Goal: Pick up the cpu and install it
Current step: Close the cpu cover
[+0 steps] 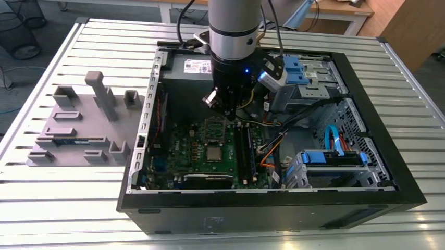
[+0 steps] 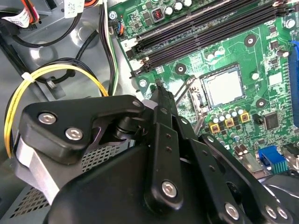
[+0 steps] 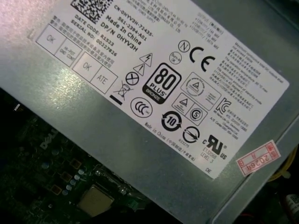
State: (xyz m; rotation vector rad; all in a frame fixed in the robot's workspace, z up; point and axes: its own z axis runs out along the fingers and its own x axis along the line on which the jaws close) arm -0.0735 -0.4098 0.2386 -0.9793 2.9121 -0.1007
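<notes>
Cpu (image 2: 224, 86) sitting in its socket (image 2: 202, 95), seemingly placed. Gripper (image 1: 230, 115) hovering at the cpu's 12 o'clock, exterior view; jaws together, gripping nothing.

arm upright, gripper (image 1: 231, 115) pointing down, closed

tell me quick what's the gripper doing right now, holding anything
gripper: shut, fingers together with nothing between them, above the motherboard; the cpu sits in its socket.
</notes>
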